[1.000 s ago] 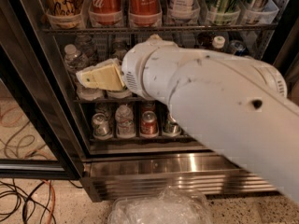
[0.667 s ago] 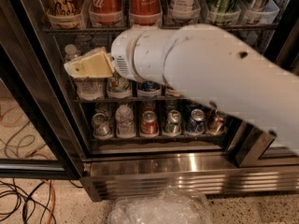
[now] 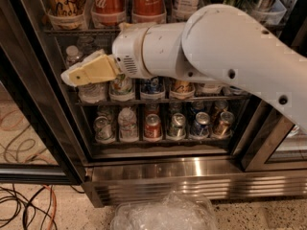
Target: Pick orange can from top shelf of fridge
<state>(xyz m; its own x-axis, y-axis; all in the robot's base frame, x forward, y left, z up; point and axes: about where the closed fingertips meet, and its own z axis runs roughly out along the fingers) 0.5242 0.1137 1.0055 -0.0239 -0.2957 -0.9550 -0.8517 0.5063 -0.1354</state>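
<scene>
The orange can (image 3: 64, 4) stands at the left end of the top shelf (image 3: 81, 31), golden-orange with black cursive script; its top is cut off by the frame edge. Two red Coca-Cola cans (image 3: 109, 4) stand to its right. My gripper (image 3: 72, 76), beige at the end of the big white arm (image 3: 216, 51), points left inside the open fridge (image 3: 29, 104). It sits just below the top shelf, under and slightly right of the orange can, in front of the water bottles (image 3: 91, 92). It holds nothing that I can see.
Lower wire racks hold short cans (image 3: 153, 126) and small bottles. The ribbed steel base (image 3: 192, 181) runs along the bottom. A crumpled clear plastic bag (image 3: 165, 214) lies on the floor in front. Cables (image 3: 24, 205) lie at the left.
The gripper has shifted left and a little up toward the fridge's left side. The arm has lifted, uncovering the lower racks of cans.
</scene>
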